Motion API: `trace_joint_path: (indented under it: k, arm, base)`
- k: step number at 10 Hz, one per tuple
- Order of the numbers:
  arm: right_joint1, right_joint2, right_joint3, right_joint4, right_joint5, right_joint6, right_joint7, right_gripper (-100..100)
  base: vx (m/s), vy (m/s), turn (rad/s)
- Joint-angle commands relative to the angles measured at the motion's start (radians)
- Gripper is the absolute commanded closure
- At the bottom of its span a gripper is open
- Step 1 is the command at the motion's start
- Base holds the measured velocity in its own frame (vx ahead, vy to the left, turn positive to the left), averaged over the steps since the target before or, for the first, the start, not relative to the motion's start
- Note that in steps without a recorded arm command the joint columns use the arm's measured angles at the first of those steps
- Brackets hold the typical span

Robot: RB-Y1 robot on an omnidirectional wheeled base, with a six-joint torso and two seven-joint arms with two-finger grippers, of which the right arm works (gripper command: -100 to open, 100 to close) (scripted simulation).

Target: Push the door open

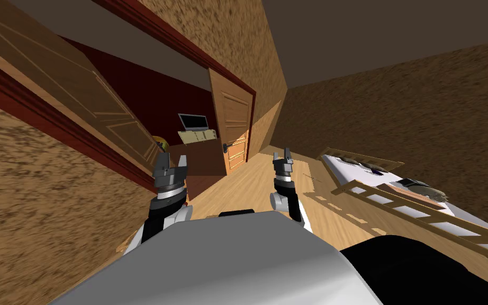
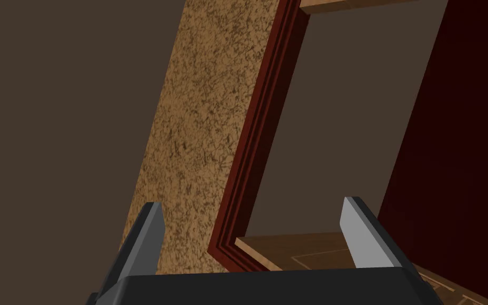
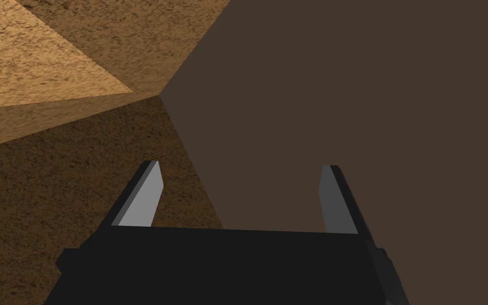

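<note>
The wooden door [image 1: 79, 100], upper left of the frame, stands swung well inward, so a long swing to closed seems left. The left pincer [image 1: 172, 161] and right pincer [image 1: 282, 157] both gape wide, empty.

We've got a slatted wooden bed [image 1: 391, 204] off right of the right gripper [image 1: 282, 154], and maybe a laptop [image 1: 194, 122] on a desk [image 1: 200, 156] beyond the left gripper [image 1: 173, 159].

My left gripper [image 1: 172, 160] and right gripper [image 1: 282, 155] are dark boxes, each bearing two thin, light grey blade fingers [image 2: 147, 233]. Silver-ringed wrists [image 1: 170, 191] join my black-and-white forearms [image 1: 159, 218].
</note>
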State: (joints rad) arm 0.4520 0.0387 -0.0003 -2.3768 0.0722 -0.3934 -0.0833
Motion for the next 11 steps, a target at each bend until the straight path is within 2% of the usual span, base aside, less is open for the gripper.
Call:
trace_joint_path:
  k: [1, 5, 11]
  arm:
    - [-0.020, -0.012, 0.028, 0.032, -0.002, 0.001, -0.006, -100]
    - [-0.074, -0.039, 0.104, 0.116, -0.007, 0.005, -0.023, -100]
    - [-0.156, -0.071, 0.220, 0.245, -0.014, 0.010, -0.048, -100]
  base:
    - [0.121, -0.026, -0.110]
    - [0.211, 0.018, -0.067]
    - [0.139, 0.015, -0.069]
